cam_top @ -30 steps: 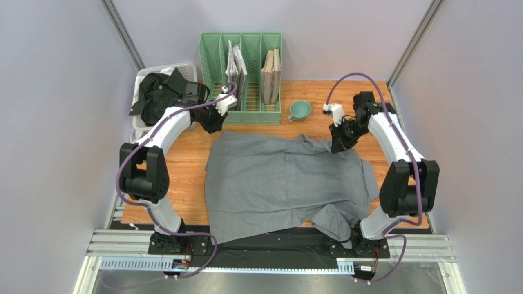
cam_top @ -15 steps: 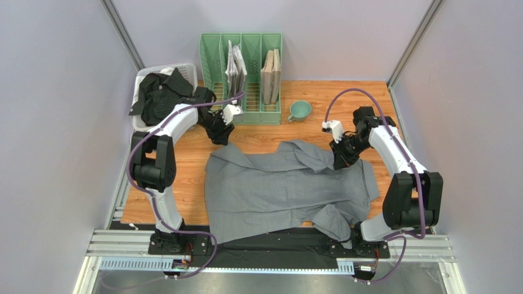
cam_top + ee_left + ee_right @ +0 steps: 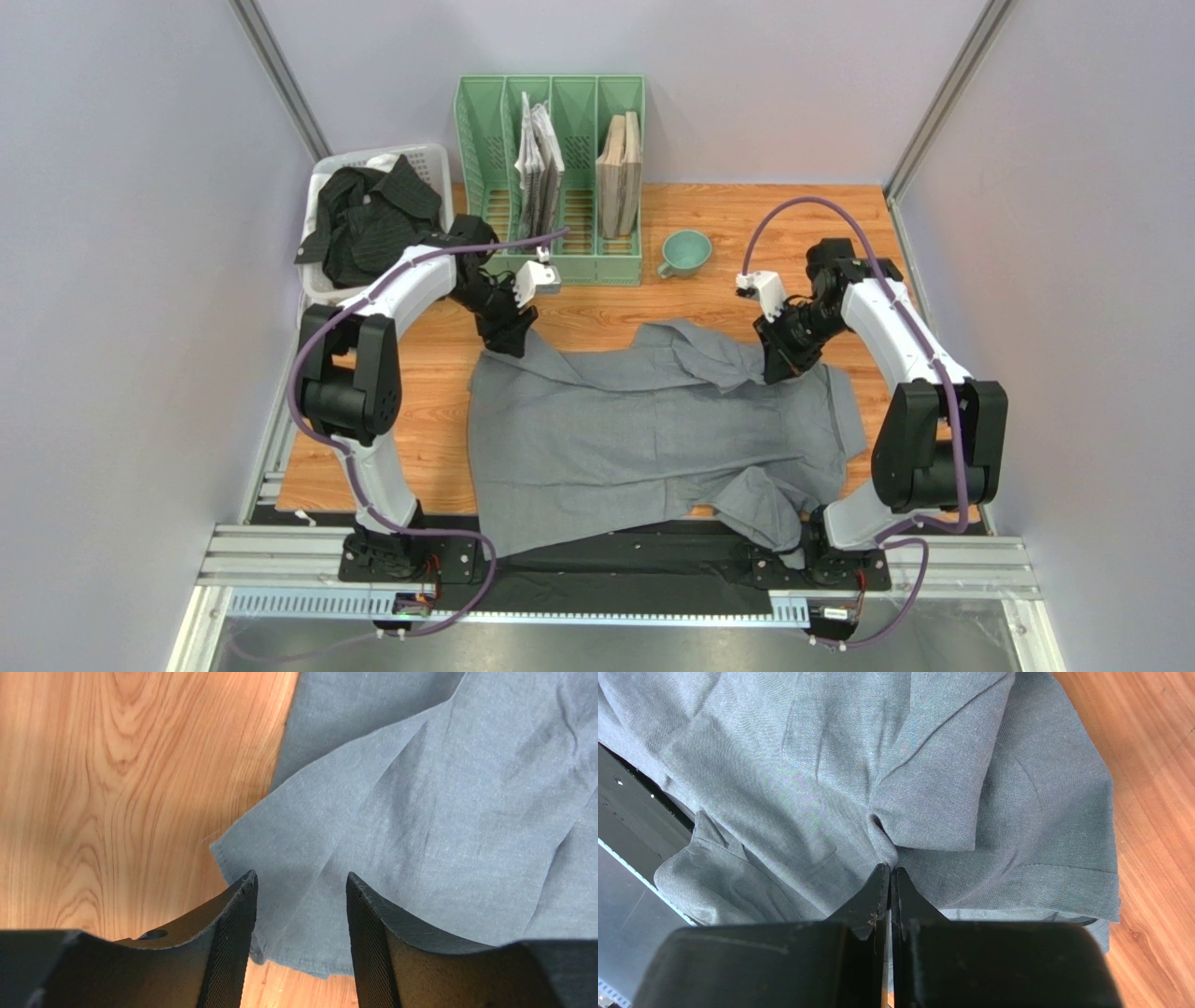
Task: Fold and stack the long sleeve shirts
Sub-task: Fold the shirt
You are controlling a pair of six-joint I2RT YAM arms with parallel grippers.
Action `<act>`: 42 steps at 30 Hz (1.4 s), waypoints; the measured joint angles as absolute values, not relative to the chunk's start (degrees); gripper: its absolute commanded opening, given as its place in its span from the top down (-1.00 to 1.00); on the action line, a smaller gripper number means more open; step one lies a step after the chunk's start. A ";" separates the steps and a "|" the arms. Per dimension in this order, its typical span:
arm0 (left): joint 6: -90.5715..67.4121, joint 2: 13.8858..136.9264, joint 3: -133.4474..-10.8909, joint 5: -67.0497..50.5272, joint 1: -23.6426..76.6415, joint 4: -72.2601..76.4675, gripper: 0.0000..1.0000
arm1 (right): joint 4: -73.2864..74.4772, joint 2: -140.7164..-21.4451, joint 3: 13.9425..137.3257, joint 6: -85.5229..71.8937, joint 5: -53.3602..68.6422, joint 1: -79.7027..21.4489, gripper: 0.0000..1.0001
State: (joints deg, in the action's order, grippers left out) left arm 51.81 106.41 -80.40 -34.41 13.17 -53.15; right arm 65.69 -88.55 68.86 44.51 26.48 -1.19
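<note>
The grey long sleeve shirt lies spread and creased on the wooden table, its near edge hanging over the front. My left gripper hovers over the shirt's far-left corner, open, with cloth below the gap and nothing pinched. My right gripper sits at the far-right part, shut on a puckered fold of the grey shirt. The black long sleeve shirt is bunched in the white basket at far left.
A green file rack holding papers and books stands at the back centre. Right of it sits a teal cup. A black strip runs along the table's front edge by the arm bases.
The left gripper has opened, let the shirt's far-left corner drop, and come nearer over it. The right gripper has pulled its pinched fold nearer, folding the far edge inward.
</note>
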 measured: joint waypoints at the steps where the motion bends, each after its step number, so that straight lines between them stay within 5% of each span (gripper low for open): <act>1: 51.79 106.41 -80.40 -34.41 13.45 -53.01 -0.05 | 65.78 -88.84 69.14 44.60 26.44 -1.19 1.00; 13: 51.51 106.91 -83.48 -31.38 15.22 -49.93 -0.43 | 67.20 -91.77 69.80 45.71 25.93 -1.19 1.00; 21: 53.08 111.59 -89.78 -32.05 15.73 -52.82 -0.38 | 67.31 -93.17 69.80 46.41 25.17 -1.13 1.00; 24: 54.48 114.72 -90.94 -33.69 15.81 -56.95 -0.05 | 67.29 -94.02 69.80 46.41 24.99 -0.99 1.00; 25: 54.83 115.50 -91.05 -34.22 15.94 -58.37 0.27 | 67.29 -94.21 69.80 46.41 24.97 -0.93 1.00; 28: 56.12 116.44 -91.09 -35.29 16.01 -62.65 0.79 | 67.35 -94.85 69.87 46.41 24.82 -0.93 1.00; 32: 57.47 114.04 -88.84 -35.70 16.01 -64.34 1.00 | 67.99 -95.26 70.54 46.44 24.53 -0.93 1.00; 39: 59.64 98.52 -73.65 -32.47 16.71 -63.72 0.90 | 68.86 -95.15 70.43 47.24 24.05 -0.93 1.00; 42: 60.16 97.49 -69.21 -30.85 17.19 -62.87 0.38 | 69.30 -95.18 70.04 47.66 23.40 -0.93 0.97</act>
